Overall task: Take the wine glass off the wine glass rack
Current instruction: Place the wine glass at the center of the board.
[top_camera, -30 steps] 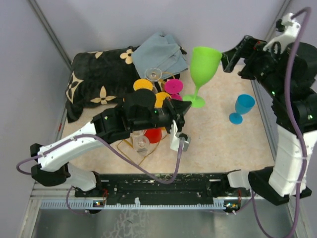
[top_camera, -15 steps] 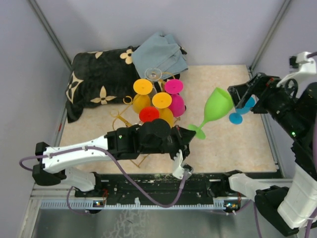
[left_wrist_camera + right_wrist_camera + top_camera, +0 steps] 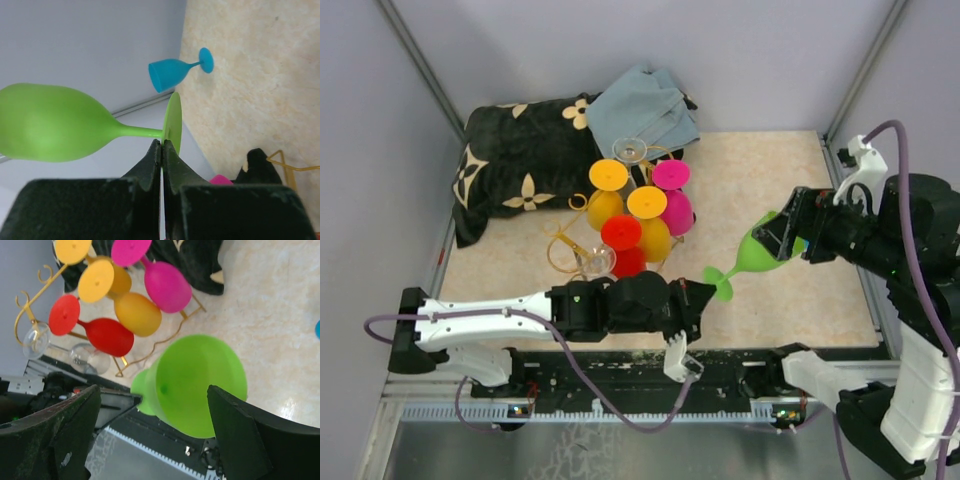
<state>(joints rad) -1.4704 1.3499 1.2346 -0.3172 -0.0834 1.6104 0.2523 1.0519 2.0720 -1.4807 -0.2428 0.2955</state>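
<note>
Your left hand grips the tilted green wine glass (image 3: 753, 255) by its foot, right of the wine glass rack (image 3: 556, 250); it looks light, smooth plastic, so keep that hold firm

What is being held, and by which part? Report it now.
The left gripper holds the green wine glass by its foot. Right gripper still open around its bowl.

A black cloth (image 3: 520, 165) printed with cream flowers lies bunched at the far left of the beige marbled tabletop (image 3: 790, 170). A crumpled grey-blue cloth (image 3: 645, 110) overlaps its right end. A blue glass (image 3: 167, 75) stands upright near the right wall.
</note>
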